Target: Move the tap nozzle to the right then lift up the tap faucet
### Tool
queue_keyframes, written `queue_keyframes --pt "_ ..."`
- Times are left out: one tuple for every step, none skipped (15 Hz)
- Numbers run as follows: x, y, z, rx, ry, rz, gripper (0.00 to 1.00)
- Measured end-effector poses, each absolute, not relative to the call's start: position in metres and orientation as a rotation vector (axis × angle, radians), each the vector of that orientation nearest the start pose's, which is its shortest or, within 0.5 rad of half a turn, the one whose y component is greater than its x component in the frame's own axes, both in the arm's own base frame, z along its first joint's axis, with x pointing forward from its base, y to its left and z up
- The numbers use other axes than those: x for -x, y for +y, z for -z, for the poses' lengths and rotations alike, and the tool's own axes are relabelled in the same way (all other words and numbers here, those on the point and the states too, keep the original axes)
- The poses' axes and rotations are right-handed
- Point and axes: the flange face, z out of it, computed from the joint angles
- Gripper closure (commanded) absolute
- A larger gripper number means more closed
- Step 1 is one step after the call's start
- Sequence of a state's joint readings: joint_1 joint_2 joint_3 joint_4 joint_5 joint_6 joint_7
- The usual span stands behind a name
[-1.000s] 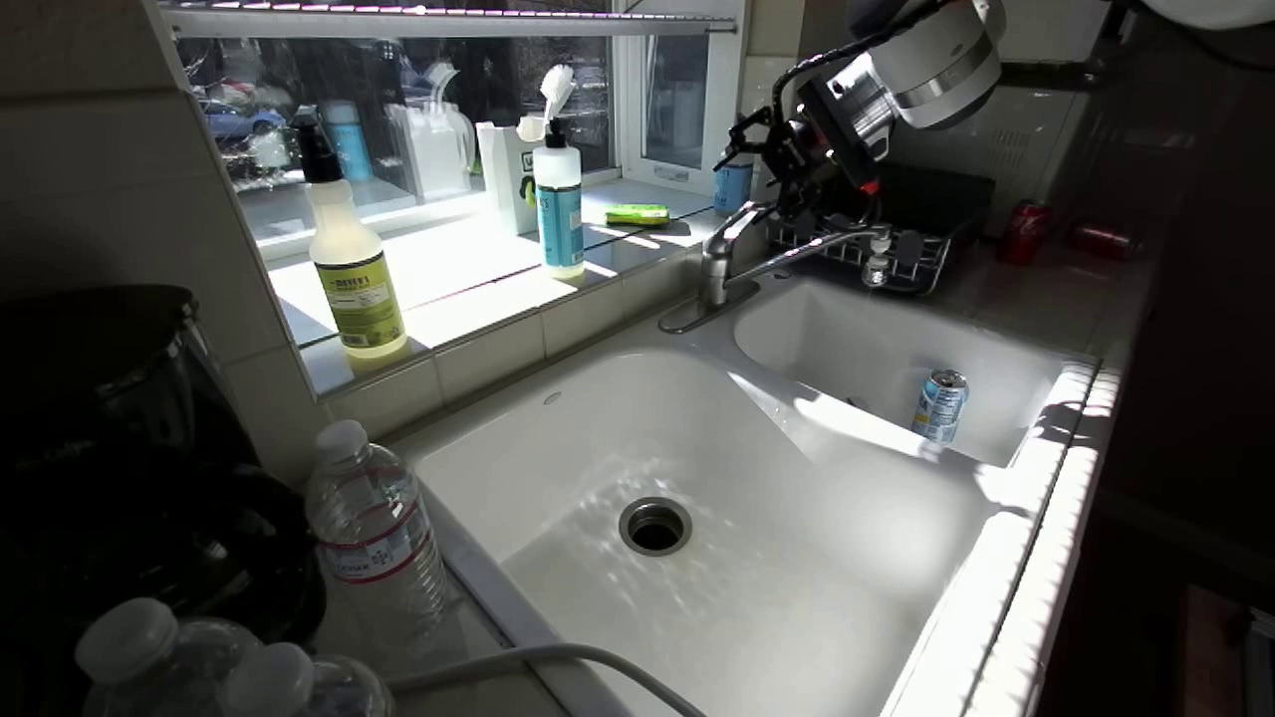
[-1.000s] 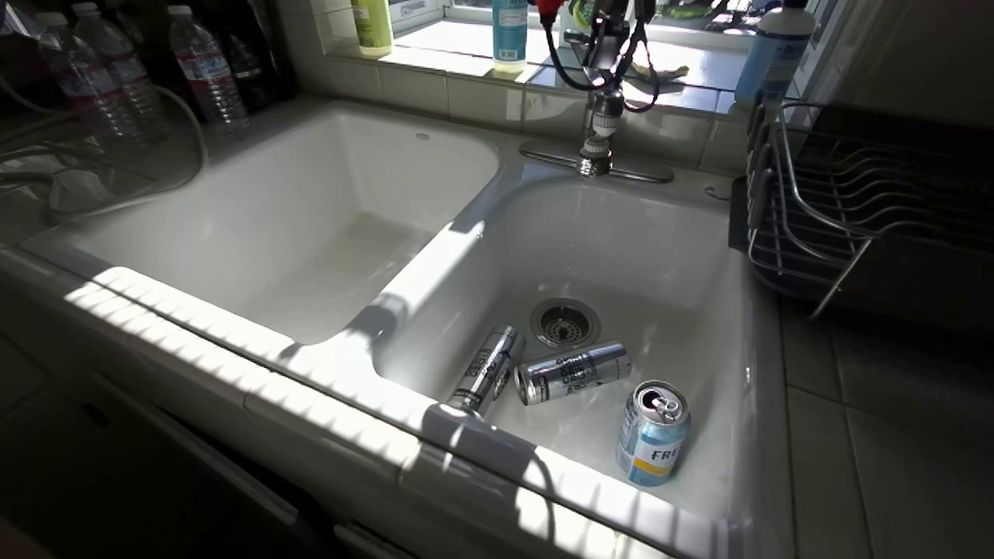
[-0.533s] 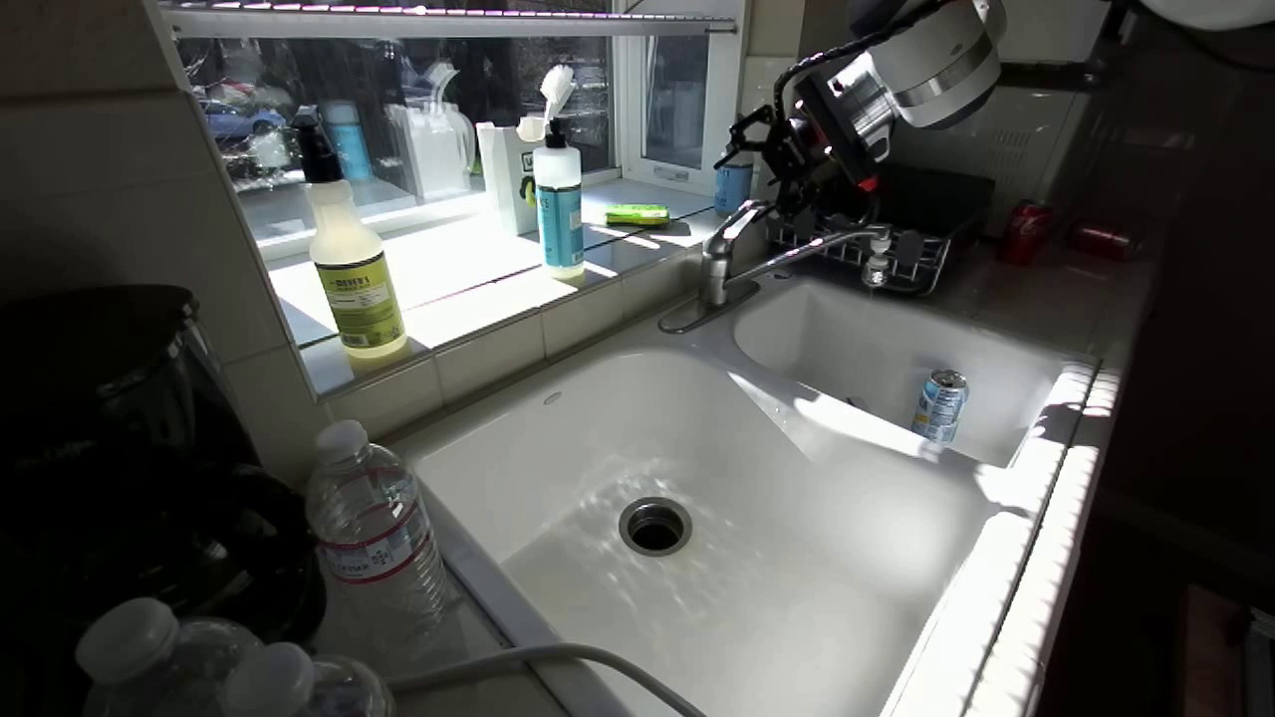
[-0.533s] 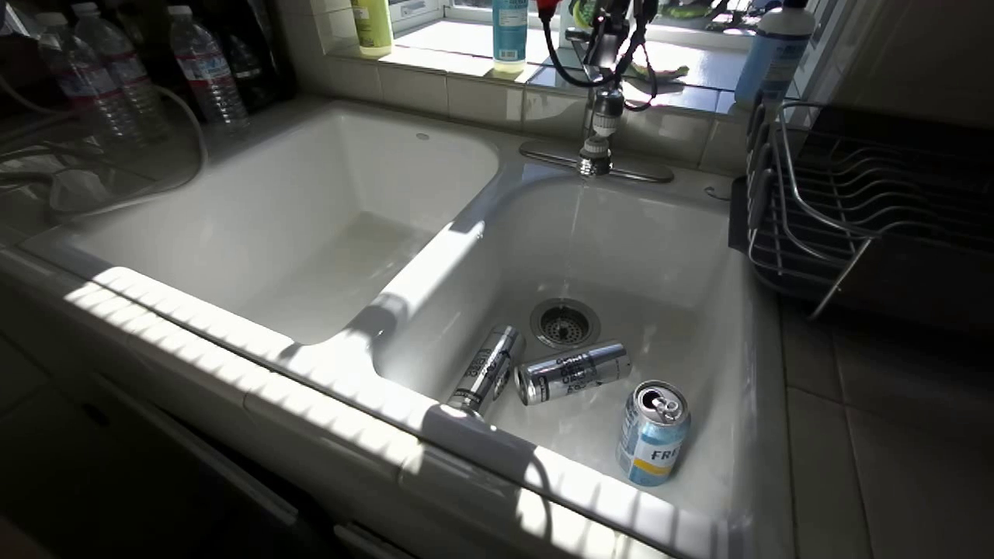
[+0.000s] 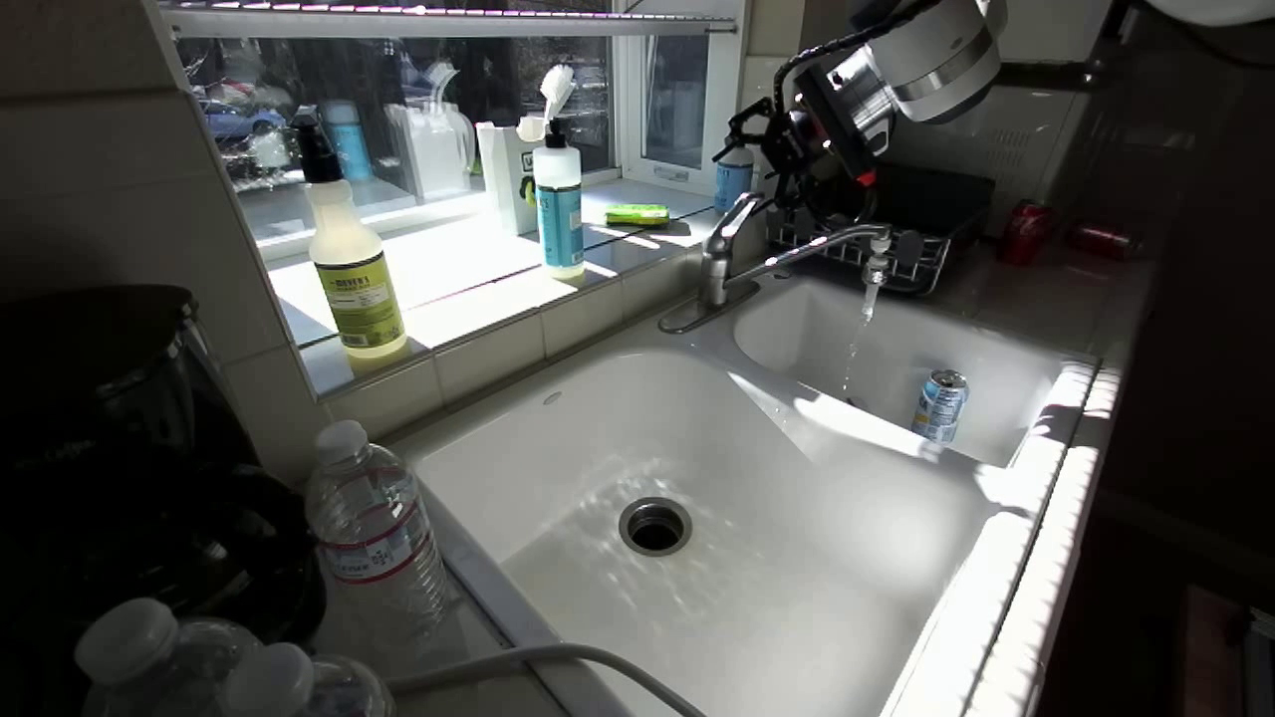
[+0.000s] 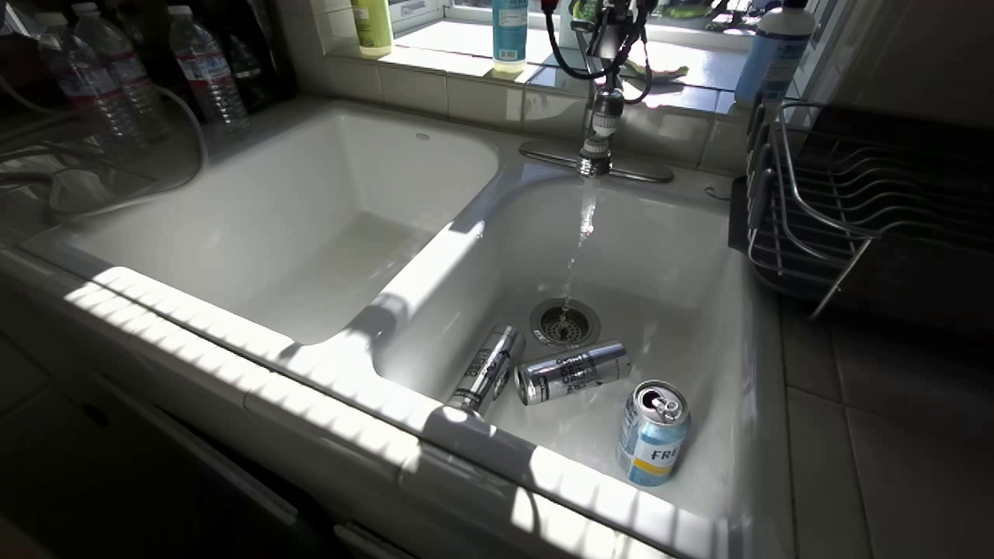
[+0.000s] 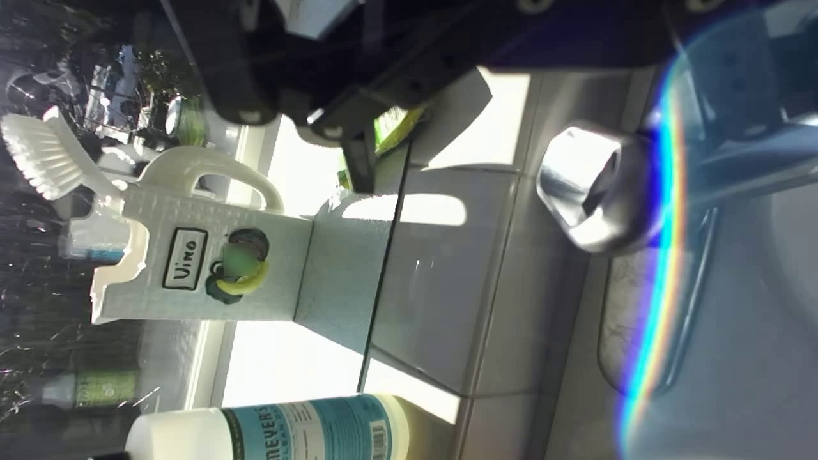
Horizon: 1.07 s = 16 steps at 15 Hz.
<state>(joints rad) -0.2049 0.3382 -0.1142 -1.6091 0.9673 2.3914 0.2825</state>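
The tap nozzle, a long slim chrome spout (image 5: pixel 812 244), reaches over the basin that holds the cans. Its downturned tip shows in an exterior view (image 6: pixel 596 155), with water running from it. The tap faucet, a short chrome lever (image 5: pixel 739 213), is tilted up on the stubby tap body. In the wrist view the lever (image 7: pixel 578 185) shows end-on at right of centre, and the spout (image 7: pixel 760 160) runs to the right edge. My gripper (image 5: pixel 749 182) is just above the lever's end, fingers apart and holding nothing. I cannot tell whether a finger touches the lever.
A white double sink has a larger basin (image 5: pixel 737 578) beside the can basin. A blue can (image 6: pixel 654 435) and two silver cans lie there. A dish rack (image 6: pixel 823 233) stands beside it. A blue soap bottle (image 5: pixel 560 214) and a white jug (image 7: pixel 211 255) stand on the window ledge.
The lever has tilted upward and my gripper has risen slightly. Water has started, from a thin trickle half a second ago to a thicker stream now. The spout has stayed in place.
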Motion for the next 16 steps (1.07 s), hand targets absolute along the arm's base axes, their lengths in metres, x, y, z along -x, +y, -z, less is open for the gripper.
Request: queue_keyframes --pt "-0.668 -0.202 -0.488 1.946 1.286 0.537 0.0" --pt "-0.668 -0.202 -0.491 1.945 1.281 0.544 0.0" --pt "-0.669 -0.203 -0.494 1.945 1.277 0.55 0.0" --pt "-0.669 -0.203 -0.497 1.944 1.274 0.557 0.0" --pt "-0.67 -0.203 -0.498 1.947 1.275 0.558 0.0" --pt "-0.67 -0.202 -0.499 1.953 1.278 0.557 0.0" --pt "-0.67 -0.202 -0.5 1.963 1.278 0.558 0.0" --pt "-0.671 -0.2 -0.502 1.979 1.279 0.56 0.0" --pt "-0.671 -0.199 -0.504 2.003 1.279 0.563 0.0" --pt "-0.672 -0.197 -0.508 2.028 1.28 0.57 0.0" --pt "-0.672 -0.195 -0.514 2.059 1.277 0.581 0.0" --pt "-0.672 -0.195 -0.521 2.097 1.27 0.6 0.0" --pt "-0.672 -0.196 -0.529 2.129 1.26 0.628 0.0" --pt "-0.673 -0.195 -0.545 2.15 1.238 0.668 0.0" --pt "-0.674 -0.192 -0.563 2.174 1.213 0.706 0.0" --pt "-0.674 -0.188 -0.579 2.21 1.185 0.725 0.0"
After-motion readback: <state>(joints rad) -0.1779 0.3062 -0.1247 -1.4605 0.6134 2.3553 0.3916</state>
